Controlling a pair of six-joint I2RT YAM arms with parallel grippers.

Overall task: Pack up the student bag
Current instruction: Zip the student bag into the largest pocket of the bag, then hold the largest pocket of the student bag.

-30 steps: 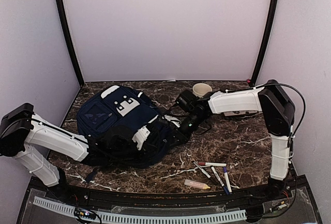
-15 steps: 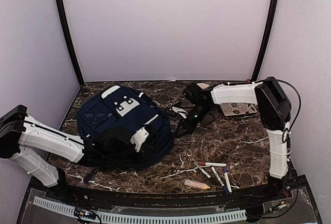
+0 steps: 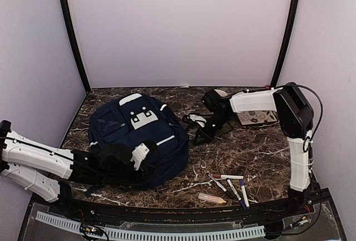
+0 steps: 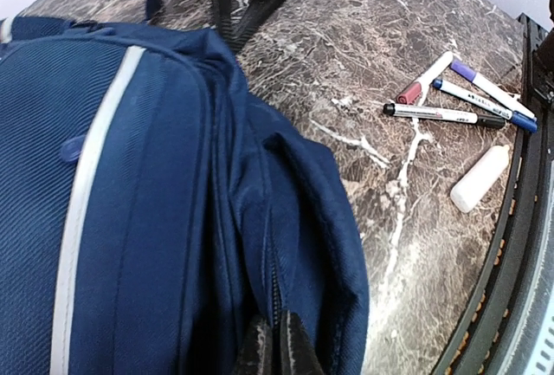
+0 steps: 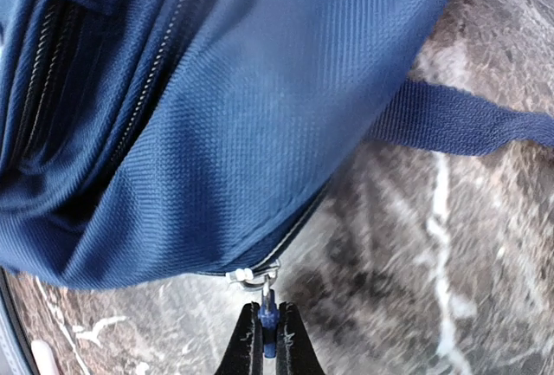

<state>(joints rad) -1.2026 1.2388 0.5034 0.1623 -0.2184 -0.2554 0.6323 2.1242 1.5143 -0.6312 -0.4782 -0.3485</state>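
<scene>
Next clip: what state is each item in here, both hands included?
student bag: lying on the table, gripped at two spots.
left hand: shut on the student bag's fabric beside a zip.
right hand: shut on the zipper pull.
markers: capped, lying loose on the table.
pale tube: lying on its side, untouched.

Navy student bag (image 3: 142,138) mid-L on marble table (image 3: 261,152), markers (image 3: 228,177) front-R.
</scene>
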